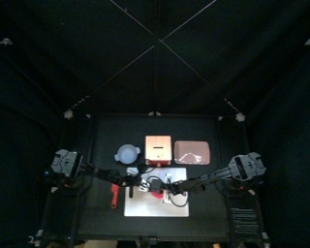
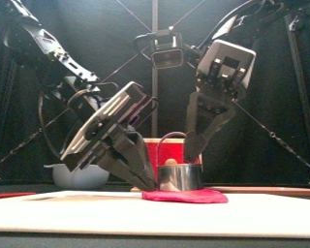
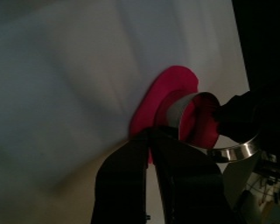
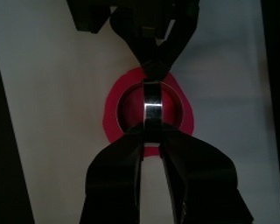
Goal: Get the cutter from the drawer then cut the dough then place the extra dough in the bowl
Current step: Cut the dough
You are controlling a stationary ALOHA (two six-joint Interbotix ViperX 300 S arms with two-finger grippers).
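A flat red dough disc [image 2: 186, 197] lies on the white cutting board [image 2: 67, 208]. The round metal cutter [image 2: 181, 176] stands upright on the dough. My right gripper [image 4: 150, 118] comes down from above and is shut on the cutter's arched handle, which shows between its jaws. My left gripper [image 3: 157, 133] reaches in low from the left. Its jaws are closed together on the dough's rim [image 3: 154, 96], right beside the cutter [image 3: 213, 122]. In the top view both grippers meet over the board [image 1: 161, 203].
The blue-grey bowl [image 1: 128, 153] stands behind the board at the left. The wooden box [image 1: 158, 146] with its red drawer front [image 2: 165, 152] sits at the middle back. The pink tray [image 1: 193, 151] is at the back right. A red object [image 1: 113, 197] lies left of the board.
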